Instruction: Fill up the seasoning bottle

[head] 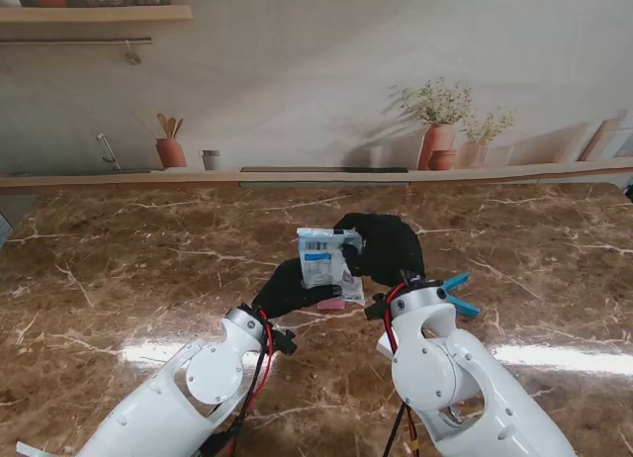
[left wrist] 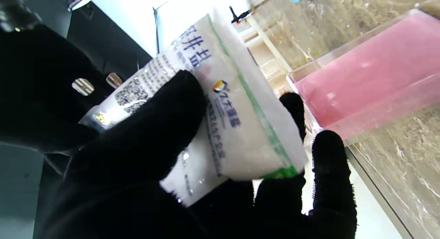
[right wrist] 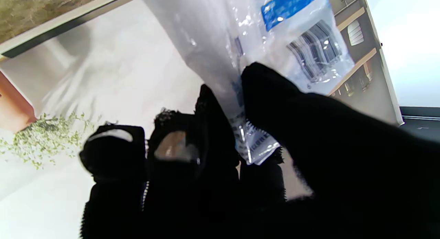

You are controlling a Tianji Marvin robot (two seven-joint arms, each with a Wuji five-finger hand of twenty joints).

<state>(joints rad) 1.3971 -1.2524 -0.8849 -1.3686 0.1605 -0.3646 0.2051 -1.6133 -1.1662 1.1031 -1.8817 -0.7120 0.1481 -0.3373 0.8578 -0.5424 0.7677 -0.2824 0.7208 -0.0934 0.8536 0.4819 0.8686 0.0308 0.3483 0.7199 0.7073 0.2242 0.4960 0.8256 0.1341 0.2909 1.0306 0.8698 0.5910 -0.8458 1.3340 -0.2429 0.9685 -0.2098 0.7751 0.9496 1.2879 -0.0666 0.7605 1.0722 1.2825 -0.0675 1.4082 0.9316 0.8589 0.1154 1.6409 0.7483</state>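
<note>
A white salt bag (head: 324,262) with blue print hangs over the middle of the marble table, held by both black-gloved hands. My left hand (head: 287,291) grips its lower part; in the left wrist view the thumb presses the salt bag (left wrist: 237,129) with its green-striped edge. My right hand (head: 384,244) pinches the upper corner of the salt bag (right wrist: 261,53) between thumb and fingers. Under the bag sits a clear container with a pink inside (left wrist: 371,77), seen from the stand as a pink edge of the container (head: 331,304) at the bag's near end.
The brown marble table (head: 119,269) runs back to a printed kitchen backdrop with a ledge (head: 316,176). A blue clip (head: 459,294) lies on the table just beyond my right wrist. My white forearms fill the near corners of the stand view.
</note>
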